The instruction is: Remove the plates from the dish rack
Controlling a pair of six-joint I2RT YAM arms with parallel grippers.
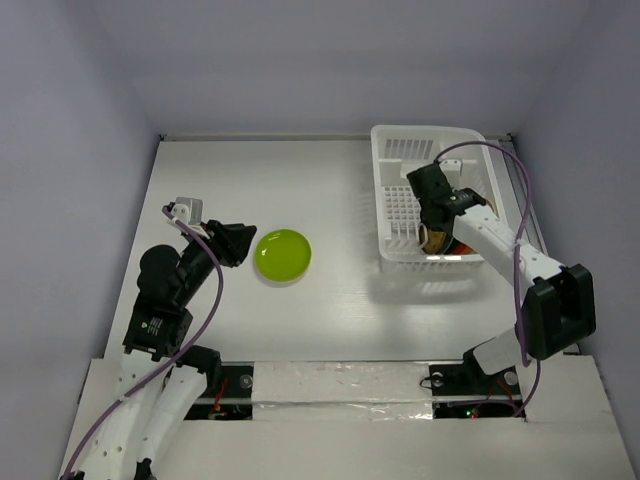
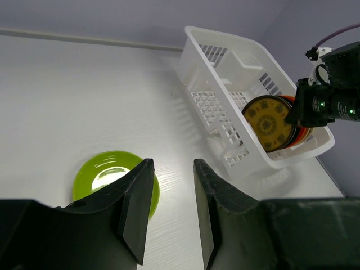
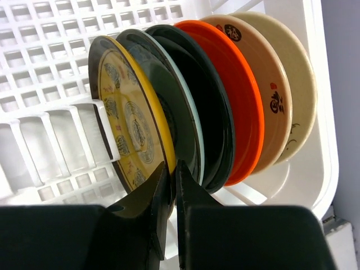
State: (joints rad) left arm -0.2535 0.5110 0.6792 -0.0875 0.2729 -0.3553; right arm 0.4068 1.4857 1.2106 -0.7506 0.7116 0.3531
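Note:
The white dish rack [image 1: 400, 150] stands at the back right. In it, several plates stand on edge: a yellow patterned plate [image 3: 132, 118], two dark plates [image 3: 191, 107], an orange-red plate [image 3: 239, 101] and two cream plates [image 3: 278, 95]. My right gripper [image 3: 173, 169] reaches into the rack [image 3: 45, 56] and is shut on the upper rim of the yellow patterned plate. A lime green plate [image 1: 282, 254] lies flat on the table. My left gripper [image 2: 173, 169] is open and empty, just left of the green plate [image 2: 98, 174] in the top view [image 1: 240, 243].
The white table [image 1: 330, 190] is walled by grey panels on three sides. The right arm's wrist [image 2: 332, 101] hangs over the rack's near end. A purple cable [image 1: 490, 150] loops above the rack. The arm bases sit at the near edge.

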